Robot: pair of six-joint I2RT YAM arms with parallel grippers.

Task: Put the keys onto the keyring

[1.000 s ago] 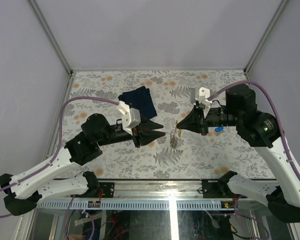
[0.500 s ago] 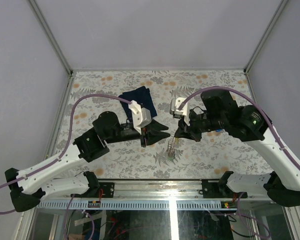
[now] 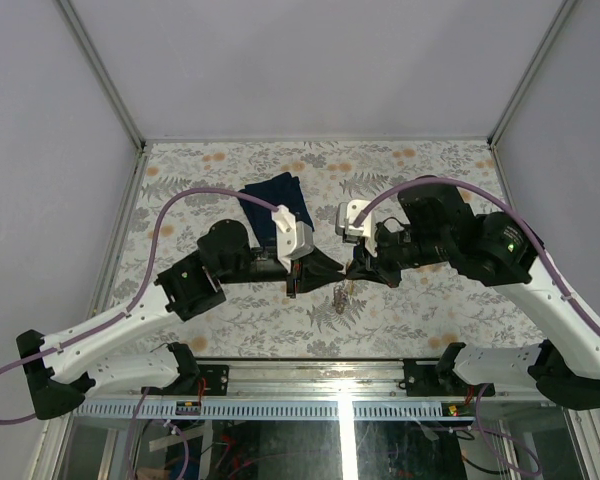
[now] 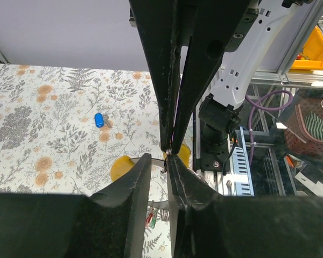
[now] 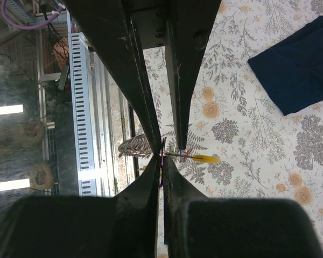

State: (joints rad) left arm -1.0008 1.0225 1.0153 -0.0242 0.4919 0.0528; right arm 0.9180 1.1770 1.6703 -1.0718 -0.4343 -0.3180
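Right hand (image 5: 161,156) clenched on keyring (image 5: 133,146) (keys (image 5: 203,158) dangling), left hand (image 4: 159,159) grasp unclear

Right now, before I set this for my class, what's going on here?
Over the floral-patterned table, the right claw is shut on the thin silvery wire keyring, with the ring's yellow pieces beside its tips. The left claw, jaws slightly apart, has its tips right up against that grip. A blue-tagged key lies loose on the table, and a folded navy cloth sits farther back.
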